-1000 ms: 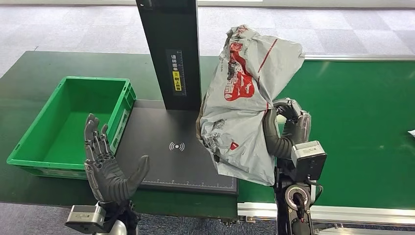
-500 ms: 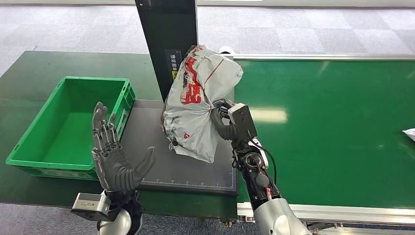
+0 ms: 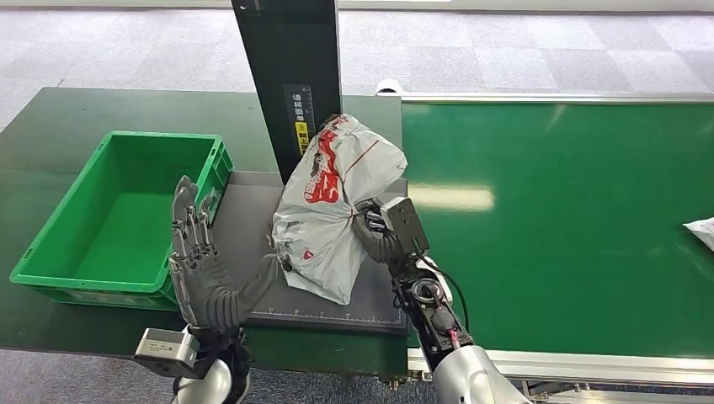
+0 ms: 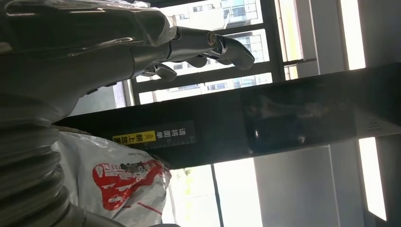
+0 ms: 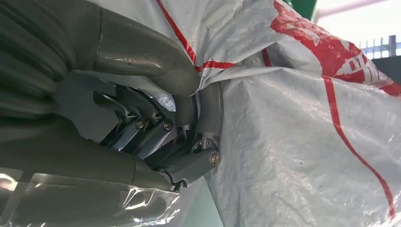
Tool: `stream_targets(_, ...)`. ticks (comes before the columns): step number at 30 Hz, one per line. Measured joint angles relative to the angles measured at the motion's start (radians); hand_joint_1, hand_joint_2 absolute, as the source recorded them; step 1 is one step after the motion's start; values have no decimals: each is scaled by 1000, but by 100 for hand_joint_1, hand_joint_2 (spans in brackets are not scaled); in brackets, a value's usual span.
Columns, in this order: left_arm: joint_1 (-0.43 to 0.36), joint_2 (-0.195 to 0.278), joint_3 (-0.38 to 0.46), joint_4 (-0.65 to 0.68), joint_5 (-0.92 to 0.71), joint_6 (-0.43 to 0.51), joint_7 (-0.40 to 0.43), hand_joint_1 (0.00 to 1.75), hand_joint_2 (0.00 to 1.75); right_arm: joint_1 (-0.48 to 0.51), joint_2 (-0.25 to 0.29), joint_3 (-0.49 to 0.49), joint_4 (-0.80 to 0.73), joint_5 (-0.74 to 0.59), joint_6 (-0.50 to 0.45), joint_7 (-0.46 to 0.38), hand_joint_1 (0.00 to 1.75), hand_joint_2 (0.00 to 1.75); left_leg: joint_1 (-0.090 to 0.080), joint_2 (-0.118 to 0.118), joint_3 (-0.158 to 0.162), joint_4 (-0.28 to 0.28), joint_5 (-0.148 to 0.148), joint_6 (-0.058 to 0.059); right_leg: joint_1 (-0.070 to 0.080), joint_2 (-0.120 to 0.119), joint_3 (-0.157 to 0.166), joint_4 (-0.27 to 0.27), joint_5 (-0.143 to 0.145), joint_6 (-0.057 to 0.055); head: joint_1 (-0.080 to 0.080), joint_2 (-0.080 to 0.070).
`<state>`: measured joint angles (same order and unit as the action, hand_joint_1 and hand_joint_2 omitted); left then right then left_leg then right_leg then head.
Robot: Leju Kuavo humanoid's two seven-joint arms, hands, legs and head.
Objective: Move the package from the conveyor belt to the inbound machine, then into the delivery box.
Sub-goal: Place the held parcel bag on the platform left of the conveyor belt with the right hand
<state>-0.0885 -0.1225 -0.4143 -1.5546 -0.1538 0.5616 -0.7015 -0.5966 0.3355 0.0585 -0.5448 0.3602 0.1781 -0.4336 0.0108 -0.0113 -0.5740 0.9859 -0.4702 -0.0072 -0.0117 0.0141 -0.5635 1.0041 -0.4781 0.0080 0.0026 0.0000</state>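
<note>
Slippage is the main risk: the right robot hand (image 3: 375, 231) grips only a bunched fold of the grey-and-red plastic mailer bag (image 3: 333, 206), which hangs over the black scanner plate of the inbound machine (image 3: 253, 244), beside its upright post (image 3: 290, 84). The thin film could tear or slide free, likely dropping it crooked. The left robot hand (image 3: 202, 269) stands spread and empty, thumb near the bag's lower edge, beside the green delivery box (image 3: 50, 269); a snag there seems possible.
</note>
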Motion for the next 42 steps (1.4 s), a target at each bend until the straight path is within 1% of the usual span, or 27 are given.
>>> stream_targets(4,-9,-6,-5,13,2,-3,0,0,175,6,0,-3,36,26,17,0,0,175,0,0,0,0,0,0,0,0,0,0,0,0,0,0)
stream_targets(7,-17,-11,-6,25,5,-15,0,0,175,11,4,8,51,82,23,5,0,175,0,0,0,0,0,0,0,0,0,0,0,0,0,0)
stream_targets(11,-29,-20,-6,45,11,-34,0,0,175,25,16,57,60,161,30,0,0,175,0,0,0,0,0,0,0,0,0,0,0,0,0,0)
stream_targets(14,-37,-26,-7,61,13,-40,0,0,175,37,24,87,60,177,38,-10,0,175,0,0,0,0,0,0,0,0,0,0,0,0,0,0)
stream_targets(20,-45,-31,-8,79,19,-48,0,0,175,47,27,114,58,184,43,-23,0,175,0,0,0,0,0,0,0,0,0,0,0,0,0,0)
stream_targets(23,-53,-36,-10,106,21,-81,0,0,175,55,28,128,45,202,43,-48,0,175,0,0,0,0,0,0,0,0,0,0,0,0,0,0)
stream_targets(28,-80,-60,-30,208,25,-139,0,0,175,90,31,181,-26,228,42,-92,0,175,0,0,0,0,0,0,0,0,0,0,0,0,0,0)
stream_targets(32,-112,-82,-48,285,18,-158,-3,0,175,150,27,214,-160,193,46,-114,0,175,0,-2,0,0,0,0,0,-1,0,0,0,0,0,0)
stream_targets(35,-153,-101,-74,346,-18,-157,-14,0,175,230,9,212,-337,99,44,-112,0,175,0,-5,-2,0,0,0,0,-3,0,0,0,0,1,0)
stream_targets(36,-170,-105,-87,366,-29,-152,-19,0,175,259,3,205,-400,61,38,-113,0,175,-1,-5,-2,0,0,0,-1,-4,0,0,0,0,1,0)
stream_targets(38,-197,-105,-95,412,-35,-126,-16,0,175,311,-7,176,-544,-24,31,-148,0,175,-1,-4,-1,0,0,0,-1,-3,0,0,0,0,0,0)
stream_targets(40,-210,-100,-77,466,-33,-97,-6,0,175,348,-20,131,-692,-89,39,-192,0,175,-1,-1,-1,1,-1,1,-2,-1,0,0,0,0,-2,0)
stream_targets(42,-224,-95,-60,509,-35,-88,-2,0,175,378,-29,96,-806,-110,53,-207,0,175,-1,-1,-1,1,-1,1,-1,-1,0,0,0,0,-3,0)
